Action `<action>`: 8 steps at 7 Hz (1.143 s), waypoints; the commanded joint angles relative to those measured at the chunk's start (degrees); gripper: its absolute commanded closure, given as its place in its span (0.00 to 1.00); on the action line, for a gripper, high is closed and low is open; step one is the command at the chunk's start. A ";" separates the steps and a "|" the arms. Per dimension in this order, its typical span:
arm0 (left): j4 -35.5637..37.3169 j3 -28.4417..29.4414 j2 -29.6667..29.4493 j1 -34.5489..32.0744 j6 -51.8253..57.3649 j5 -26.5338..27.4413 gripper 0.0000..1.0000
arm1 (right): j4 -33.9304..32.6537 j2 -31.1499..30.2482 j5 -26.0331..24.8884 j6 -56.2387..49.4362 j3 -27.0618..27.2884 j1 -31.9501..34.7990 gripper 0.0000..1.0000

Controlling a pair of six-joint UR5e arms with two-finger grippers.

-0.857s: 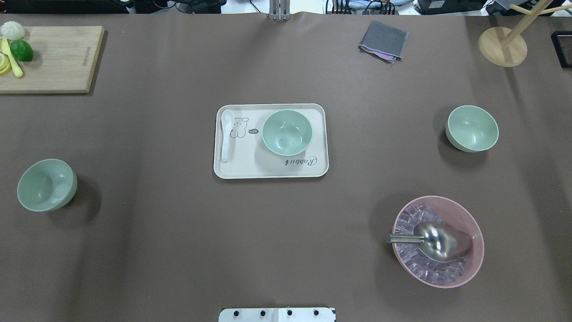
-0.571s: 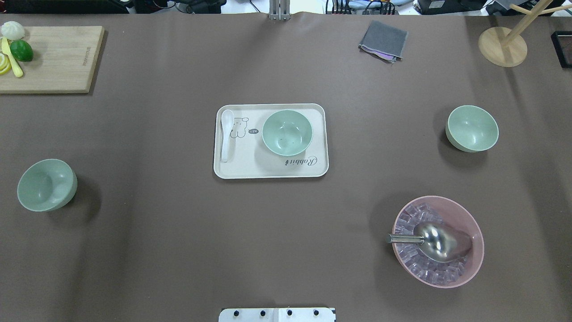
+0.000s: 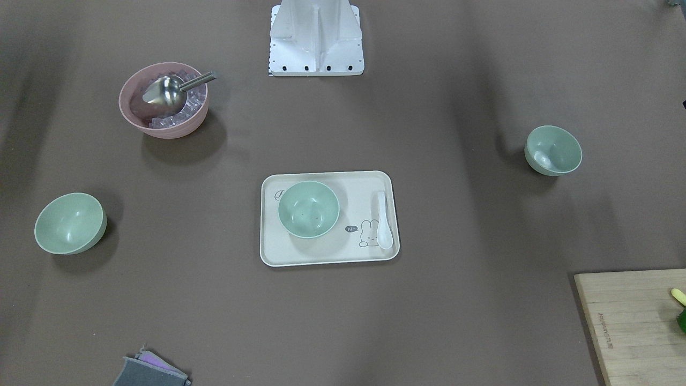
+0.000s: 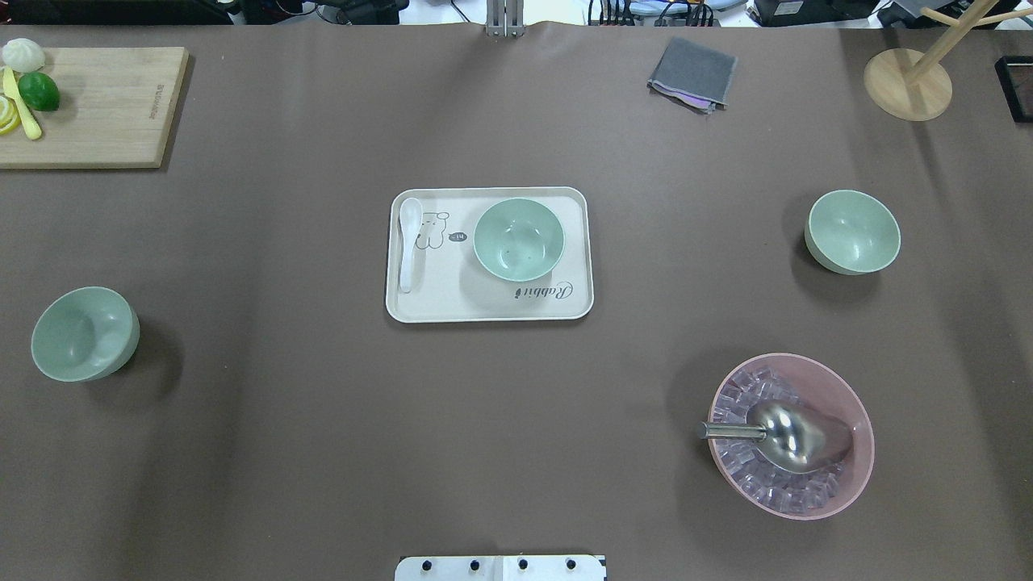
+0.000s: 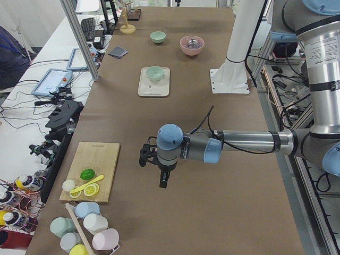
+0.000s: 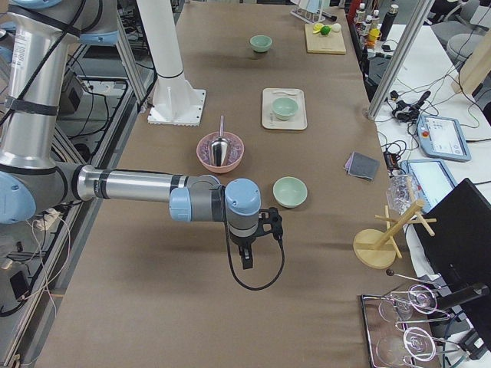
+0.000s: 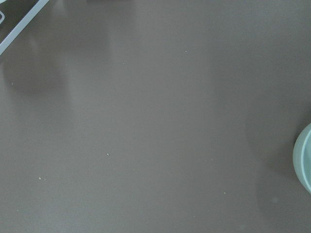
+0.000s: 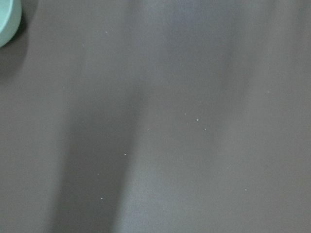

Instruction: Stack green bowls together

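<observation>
Overhead exterior is showing a small round mint-green plastic bowl [image 4: 83, 333] sitting unmoved at 9 o'clock, a second bowl [image 4: 518, 240] on the cream rectangular tray [image 4: 452, 294] at centre, and a third bowl [image 4: 853, 231] at 2 o'clock. Left gripper [image 5: 164, 181] and right gripper [image 6: 246, 259] are hovering; I cannot tell whether their fingers are open. Stacking is not yet starting.

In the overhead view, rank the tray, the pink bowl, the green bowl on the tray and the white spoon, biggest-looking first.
1. tray
2. pink bowl
3. green bowl on the tray
4. white spoon
All four differ clearly.
</observation>
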 commanded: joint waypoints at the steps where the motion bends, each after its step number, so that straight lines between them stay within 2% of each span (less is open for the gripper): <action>1: -4.10 -0.96 -1.00 -0.31 0.00 -0.05 0.00 | 12.00 -0.98 0.46 0.82 -0.10 -0.01 0.00; 3: -27.31 1.48 -1.00 -0.31 -0.43 -0.05 0.00 | 17.02 -0.63 0.64 0.83 0.07 -0.01 0.00; 4: -31.17 5.93 -4.22 -0.13 -1.83 -0.49 0.00 | 18.62 -0.63 0.73 1.52 -0.01 -0.01 0.00; 5: -33.47 5.62 -3.55 -0.22 -2.98 -1.19 0.00 | 19.25 -0.63 1.34 4.14 0.16 -0.01 0.00; 6: -40.28 10.23 -3.81 -0.05 -2.90 -1.20 0.00 | 21.08 -0.54 1.52 6.26 -0.19 -0.01 0.00; 7: -45.05 10.89 -3.72 1.87 -3.94 -1.02 0.00 | 21.27 -0.46 1.43 10.89 -0.28 -0.53 0.00; 8: -42.40 10.81 -4.94 6.06 -5.78 -0.15 0.00 | 21.36 -0.45 1.52 11.54 -0.19 -1.32 0.00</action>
